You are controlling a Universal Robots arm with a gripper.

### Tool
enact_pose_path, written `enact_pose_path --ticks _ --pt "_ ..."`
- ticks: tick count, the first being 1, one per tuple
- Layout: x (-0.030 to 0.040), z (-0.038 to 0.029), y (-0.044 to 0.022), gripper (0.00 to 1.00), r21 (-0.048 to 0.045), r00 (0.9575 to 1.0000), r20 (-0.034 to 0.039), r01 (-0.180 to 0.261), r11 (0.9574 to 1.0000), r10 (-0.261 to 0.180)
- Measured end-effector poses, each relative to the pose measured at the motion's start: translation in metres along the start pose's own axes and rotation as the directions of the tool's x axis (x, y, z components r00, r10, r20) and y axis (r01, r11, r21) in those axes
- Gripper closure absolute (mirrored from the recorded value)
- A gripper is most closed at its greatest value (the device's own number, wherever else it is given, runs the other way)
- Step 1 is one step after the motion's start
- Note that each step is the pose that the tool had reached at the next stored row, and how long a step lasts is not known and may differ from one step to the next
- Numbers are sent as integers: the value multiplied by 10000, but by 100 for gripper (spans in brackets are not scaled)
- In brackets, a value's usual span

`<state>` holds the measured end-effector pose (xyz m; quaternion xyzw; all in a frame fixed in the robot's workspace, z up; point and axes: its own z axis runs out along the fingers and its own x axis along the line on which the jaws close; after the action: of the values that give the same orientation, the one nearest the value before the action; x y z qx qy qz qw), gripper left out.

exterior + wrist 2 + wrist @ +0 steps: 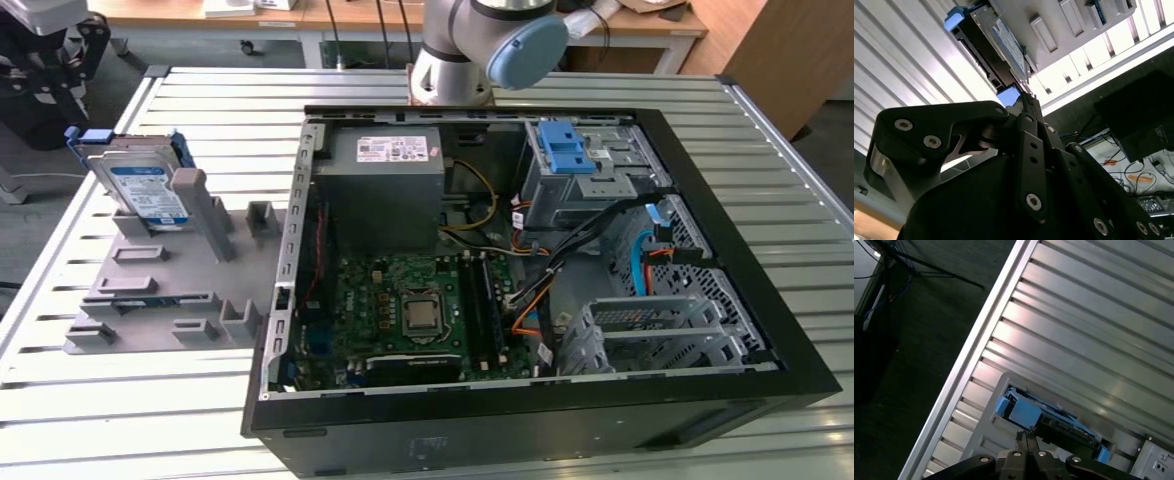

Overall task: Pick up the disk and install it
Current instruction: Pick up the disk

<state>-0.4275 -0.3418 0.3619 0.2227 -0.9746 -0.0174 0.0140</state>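
Observation:
The disk is a silver drive with a white-and-blue label and blue rails. It stands on edge at the back of a grey holder, at the exterior view's left. In the second wrist view the disk lies beyond my gripper. In the first wrist view its dark edge and blue rail show just past my gripper. The fingers are shut together with nothing between them, and the gripper is apart from the disk.
An open black computer case lies on the slatted metal table. Inside it are a grey power-supply box, a cage with a blue latch, a motherboard and a bare metal cage. The arm's base stands behind the case.

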Motion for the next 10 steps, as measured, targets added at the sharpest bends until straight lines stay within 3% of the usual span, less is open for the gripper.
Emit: enact_pose_path --ticks 5,10 --pt "0 0 0 89 15 9985 -8 543 9985 -543" --pt "0 2 0 89 35 9943 33 1061 9943 -1061"
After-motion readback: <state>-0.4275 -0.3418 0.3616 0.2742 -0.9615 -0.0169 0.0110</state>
